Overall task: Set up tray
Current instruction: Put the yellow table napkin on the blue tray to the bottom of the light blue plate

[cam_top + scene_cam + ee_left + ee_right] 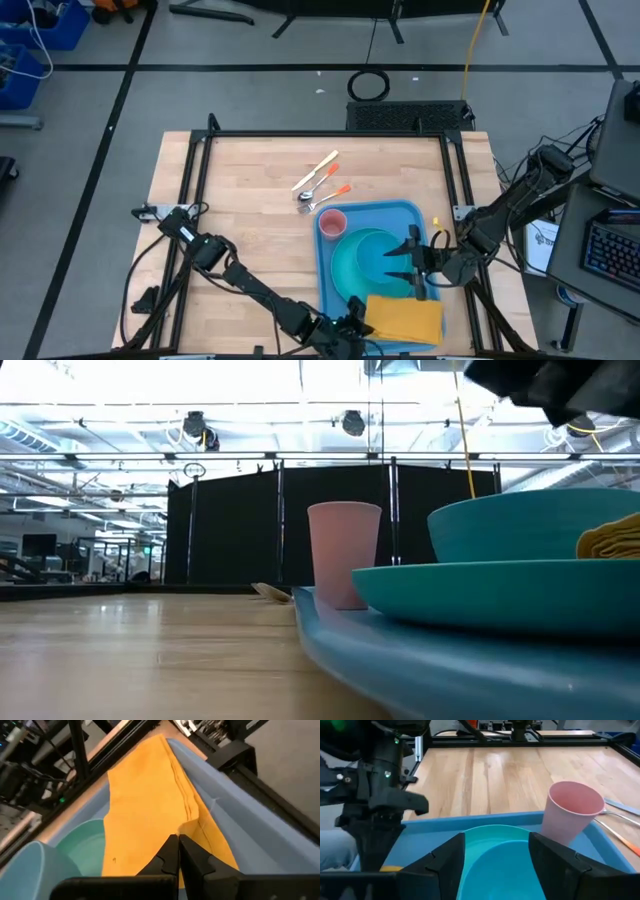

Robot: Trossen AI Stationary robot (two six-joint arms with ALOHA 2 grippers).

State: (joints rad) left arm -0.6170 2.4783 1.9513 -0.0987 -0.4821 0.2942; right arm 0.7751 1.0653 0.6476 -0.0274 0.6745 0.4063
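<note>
Right gripper (412,262) jaws wide over bowl (375,255) on tray (400,212); left gripper (177,851) jaws pinched on napkin (405,318) at tray's near end.

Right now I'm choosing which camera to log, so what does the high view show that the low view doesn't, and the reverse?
Only the high view shows the full length of the utensils lying on the wooden table beyond the tray, the left gripper shut at the yellow napkin's edge, and the right gripper over the bowl. Only the low view shows the top of the black curtain and ceiling lights behind the table. Both show the blue tray, pink cup, turquoise bowl and yellow napkin.
</note>
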